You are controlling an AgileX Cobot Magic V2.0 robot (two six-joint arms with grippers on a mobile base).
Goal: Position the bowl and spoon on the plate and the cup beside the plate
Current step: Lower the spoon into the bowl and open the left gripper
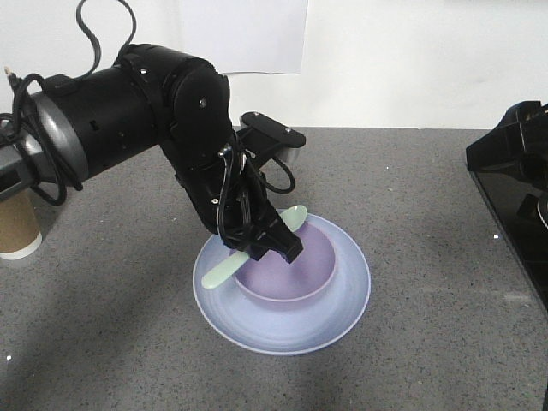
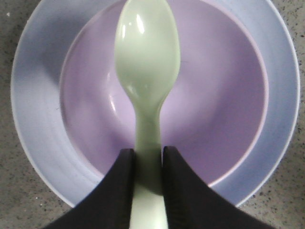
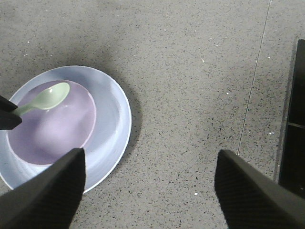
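Note:
The pale blue plate (image 1: 342, 300) lies mid-table with the lavender bowl (image 1: 304, 270) sitting in it. My left gripper (image 1: 276, 247) hangs over the bowl's left rim, shut on the handle of the mint-green spoon (image 2: 147, 62), whose head points over the bowl's hollow. The spoon (image 1: 224, 271) sticks out both sides of the fingers (image 2: 183, 191). The brown paper cup (image 1: 15, 224) stands at the far left edge, partly behind the left arm. My right gripper (image 3: 147, 186) is open above bare table right of the plate (image 3: 114, 119); the bowl (image 3: 52, 129) and spoon (image 3: 47, 98) show at left.
A black frame (image 1: 514, 171) stands at the right edge of the grey speckled table (image 1: 428, 360). A white wall runs along the back, with a sheet of paper (image 1: 244, 34) hung on it. Black cables loop around the left arm.

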